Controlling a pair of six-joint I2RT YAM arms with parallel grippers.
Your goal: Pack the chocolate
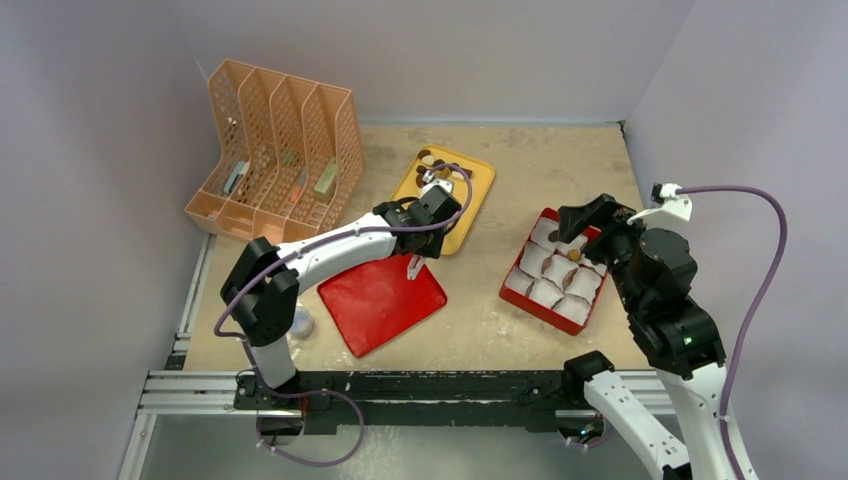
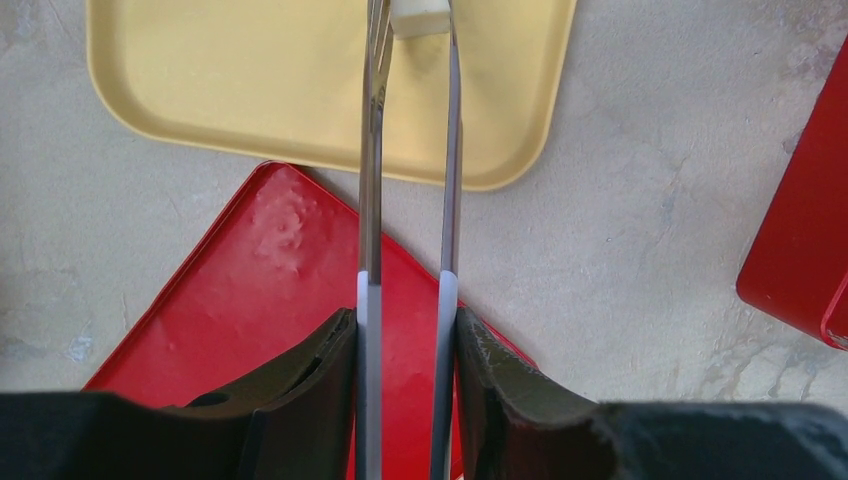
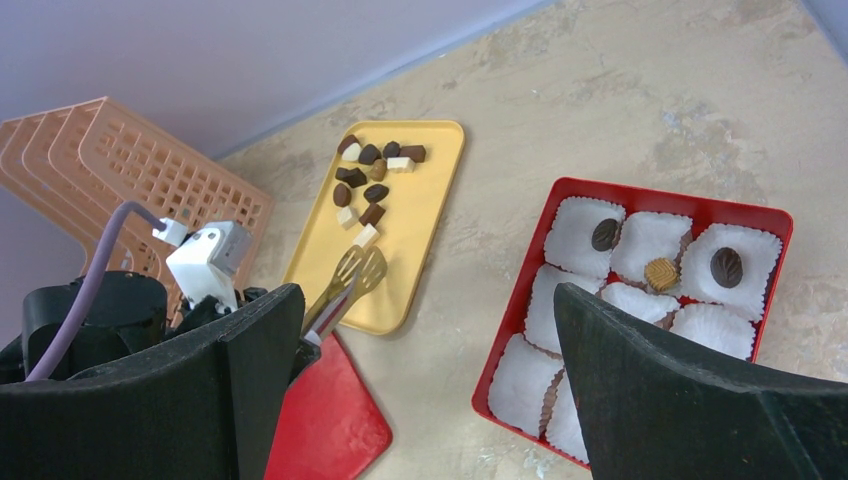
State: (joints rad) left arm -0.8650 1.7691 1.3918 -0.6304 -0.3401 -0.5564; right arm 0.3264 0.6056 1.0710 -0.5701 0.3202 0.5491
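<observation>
The left claw (image 2: 408, 340) is clamping a pair of tongs (image 2: 372, 180), whose long arms are running straight ahead of it. The tips are pinching a white block (image 2: 420, 18) of chocolate over the yellow tray (image 2: 200, 90); whether it is lifted clear I cannot tell. The red lid (image 2: 250, 290) is lying directly under this claw. The red box (image 2: 800, 250) is sitting off to its right across bare desk (image 2: 640, 250), so the carry looks like a rightward swing. The right claw (image 3: 425, 295) is hanging wide open and empty above that box, nearer to it, where three paper cups (image 3: 650, 235) are holding pieces. The other pieces (image 3: 370, 175) are lying on the tray beyond the tongs.
</observation>
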